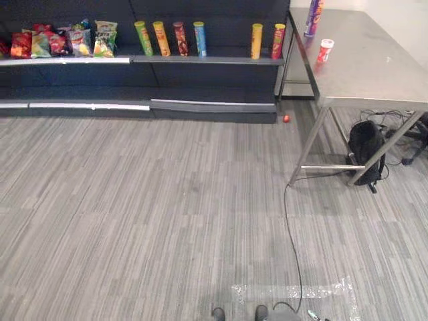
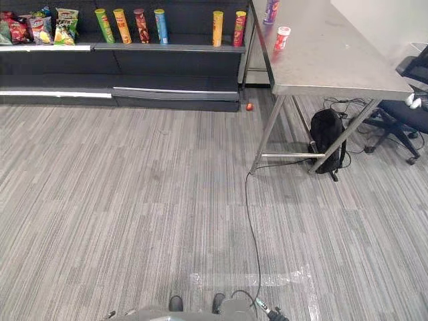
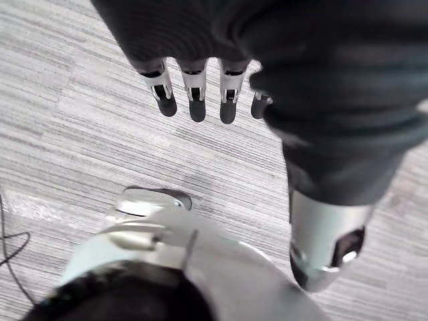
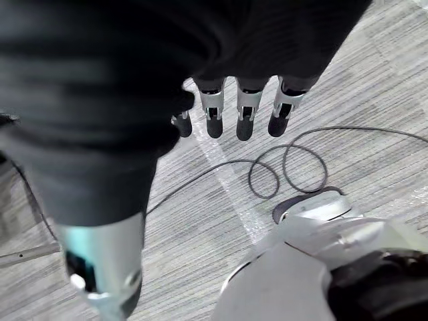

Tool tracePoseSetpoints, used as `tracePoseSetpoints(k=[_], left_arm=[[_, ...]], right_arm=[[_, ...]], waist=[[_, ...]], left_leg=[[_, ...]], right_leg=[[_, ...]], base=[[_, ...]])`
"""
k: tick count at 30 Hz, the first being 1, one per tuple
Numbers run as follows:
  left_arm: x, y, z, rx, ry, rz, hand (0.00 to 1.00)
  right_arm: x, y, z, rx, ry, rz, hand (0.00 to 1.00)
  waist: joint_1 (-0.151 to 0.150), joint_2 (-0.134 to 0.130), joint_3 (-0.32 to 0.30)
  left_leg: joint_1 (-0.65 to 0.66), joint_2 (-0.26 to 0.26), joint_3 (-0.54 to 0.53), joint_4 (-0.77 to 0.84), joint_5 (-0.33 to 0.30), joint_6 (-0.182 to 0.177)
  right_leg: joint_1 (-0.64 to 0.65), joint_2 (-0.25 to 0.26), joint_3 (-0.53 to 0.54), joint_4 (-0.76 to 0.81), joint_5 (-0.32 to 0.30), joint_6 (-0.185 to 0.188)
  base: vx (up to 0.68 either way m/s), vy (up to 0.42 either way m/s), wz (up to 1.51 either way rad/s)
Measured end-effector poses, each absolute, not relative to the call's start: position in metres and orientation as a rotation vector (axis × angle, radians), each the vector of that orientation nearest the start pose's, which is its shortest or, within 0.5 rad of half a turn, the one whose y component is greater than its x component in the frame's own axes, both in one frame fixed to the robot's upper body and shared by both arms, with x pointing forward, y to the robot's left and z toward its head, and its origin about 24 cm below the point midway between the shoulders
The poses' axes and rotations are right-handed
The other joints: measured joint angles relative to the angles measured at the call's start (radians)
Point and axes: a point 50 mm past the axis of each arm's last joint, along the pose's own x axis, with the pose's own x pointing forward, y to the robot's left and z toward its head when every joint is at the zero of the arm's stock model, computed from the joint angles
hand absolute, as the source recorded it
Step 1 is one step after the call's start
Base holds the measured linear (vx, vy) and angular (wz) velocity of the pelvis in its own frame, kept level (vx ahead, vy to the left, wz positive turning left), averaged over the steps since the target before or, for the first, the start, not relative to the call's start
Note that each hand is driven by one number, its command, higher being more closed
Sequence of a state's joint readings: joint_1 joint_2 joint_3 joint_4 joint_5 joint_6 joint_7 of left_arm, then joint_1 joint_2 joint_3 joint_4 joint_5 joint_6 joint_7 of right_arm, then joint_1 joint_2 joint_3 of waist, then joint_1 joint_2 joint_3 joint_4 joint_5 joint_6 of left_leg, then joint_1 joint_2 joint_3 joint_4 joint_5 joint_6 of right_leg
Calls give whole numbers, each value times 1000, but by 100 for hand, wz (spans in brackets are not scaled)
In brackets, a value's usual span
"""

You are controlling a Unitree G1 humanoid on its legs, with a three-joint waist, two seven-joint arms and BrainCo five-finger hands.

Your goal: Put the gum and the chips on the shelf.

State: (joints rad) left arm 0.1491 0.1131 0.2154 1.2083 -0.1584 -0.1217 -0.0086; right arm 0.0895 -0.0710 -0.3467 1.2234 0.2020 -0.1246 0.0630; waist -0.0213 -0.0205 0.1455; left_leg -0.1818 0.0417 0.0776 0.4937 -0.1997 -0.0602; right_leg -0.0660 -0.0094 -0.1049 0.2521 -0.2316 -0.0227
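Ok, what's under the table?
A black backpack sits by the table's legs, with cables behind it. The tabletop hides whatever lies farther back.

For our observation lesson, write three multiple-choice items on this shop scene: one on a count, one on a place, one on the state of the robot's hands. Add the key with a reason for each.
1. How many tall tubes stand on the shelf? A three; B six; C nine.
2. Where is the small red-and-white tub? A on the shelf; B on the floor; C on the metal table.
3. How are the left hand and the right hand? A both open and empty; B left shut on a tube; C right shut on a bag.
Key: 1 B, six tubes line the shelf board; 2 C, it stands on the tabletop near a purple tube; 3 A, both hands show straight fingers that hold nothing.
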Motion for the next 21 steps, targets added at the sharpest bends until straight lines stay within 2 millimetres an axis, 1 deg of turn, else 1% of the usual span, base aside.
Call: tracePoseSetpoints(k=[1,2,3,4,5,6,7,8,9,10,11,12,13,14,15,16,17,18,19,20,21], left_arm=[[40,218,-169,-163,1174,407,0],[41,216,-170,-187,1168,421,0],[40,213,-170,-208,1168,434,0],[39,212,-170,-238,1163,455,0],[39,212,-171,-251,1159,465,0],[40,211,-171,-274,1151,481,0],[40,211,-171,-277,1152,484,0],[39,211,-171,-279,1152,486,0],[39,210,-171,-287,1152,494,0],[38,210,-171,-292,1151,501,0],[37,209,-171,-310,1148,522,0],[37,210,-171,-320,1140,538,0],[35,212,-171,-324,1138,553,0],[32,218,-169,-324,1124,585,0],[31,221,-168,-330,1113,604,0],[31,222,-168,-330,1112,612,0],[30,224,-168,-327,1116,616,0],[29,223,-168,-326,1121,615,0],[27,222,-169,-326,1130,613,0],[27,222,-169,-317,1138,602,0],[27,224,-169,-291,1148,580,0]], right_arm=[[57,-211,-169,317,1103,-459,0],[58,-213,-169,311,1095,-461,0],[60,-215,-168,305,1083,-460,0],[60,-216,-167,300,1077,-459,0],[60,-217,-167,299,1078,-459,0],[60,-217,-167,298,1076,-458,0],[63,-217,-166,296,1068,-450,0],[64,-217,-166,290,1065,-443,0],[65,-217,-165,273,1059,-426,0],[66,-217,-165,266,1058,-420,0],[68,-218,-164,236,1051,-395,0],[68,-217,-164,220,1054,-380,0],[68,-215,-164,214,1057,-371,0],[69,-208,-165,232,1062,-364,0],[73,-201,-166,248,1052,-354,0],[75,-193,-166,270,1042,-345,0],[76,-185,-167,303,1042,-347,0],[75,-184,-167,316,1042,-349,0],[74,-185,-168,326,1044,-357,0],[73,-188,-168,333,1041,-376,0],[76,-189,-167,332,1035,-379,0]], waist=[[3,-3,10],[11,7,13],[14,19,16],[14,22,17],[19,22,17],[29,21,17],[33,21,17],[34,22,18],[33,23,19],[33,24,19],[36,27,19],[50,19,14],[57,12,3],[72,-21,-26],[76,-33,-43],[76,-38,-56],[75,-48,-79],[73,-47,-88],[72,-44,-98],[71,-40,-98],[63,-41,-97]], left_leg=[[-44,11,-3,94,8,-7],[-86,26,-7,199,9,-3],[-122,40,-6,254,-5,-5],[-153,41,-8,252,-16,-4],[-168,41,-8,232,-16,-4],[-197,41,-10,153,-12,-2],[-218,41,-10,42,12,2],[-224,41,-9,-17,31,1],[-233,46,-6,-137,80,0],[-235,48,-5,-181,100,-2],[-236,61,-6,-287,150,-11],[-238,68,21,-279,239,-12],[-234,59,39,-259,270,2],[-255,36,81,-190,209,39],[-273,26,101,-150,167,63],[-280,14,115,-115,151,88],[-269,-5,139,-89,129,120],[-255,-16,142,-95,121,130],[-225,-28,146,-118,114,139],[-160,-40,148,-166,101,140],[-88,-51,152,-221,79,142]], right_leg=[[13,5,0,0,-2,-4],[30,11,1,0,-6,-10],[56,14,6,-2,-17,-10],[74,13,16,-6,-28,-8],[76,10,22,-6,-33,-6],[73,2,37,-7,-41,-5],[72,-7,47,-10,-48,-5],[74,-11,52,-12,-54,1],[90,-21,58,-22,-71,13],[98,-24,61,-25,-79,17],[126,-32,72,-31,-109,41],[152,-50,93,-40,-138,55],[164,-68,106,-52,-149,50],[176,-111,131,-74,-150,33],[168,-125,159,-76,-120,32],[164,-140,183,-67,-85,47],[149,-162,223,-24,-40,58],[140,-166,230,6,-17,62],[120,-168,242,71,27,68],[74,-163,258,211,100,100],[3,-159,258,391,209,143]], base=[[11,-89,-8],[73,-28,-15],[123,4,-10],[191,40,-5],[216,79,-18],[266,130,-31],[244,140,-33],[312,175,-24],[287,161,-13],[407,239,-17],[463,299,-26],[487,322,-37],[539,336,-52],[587,279,-53],[596,266,-43],[681,316,-21],[551,294,-5],[630,344,0],[491,267,-3],[525,298,-9],[399,228,-11]])
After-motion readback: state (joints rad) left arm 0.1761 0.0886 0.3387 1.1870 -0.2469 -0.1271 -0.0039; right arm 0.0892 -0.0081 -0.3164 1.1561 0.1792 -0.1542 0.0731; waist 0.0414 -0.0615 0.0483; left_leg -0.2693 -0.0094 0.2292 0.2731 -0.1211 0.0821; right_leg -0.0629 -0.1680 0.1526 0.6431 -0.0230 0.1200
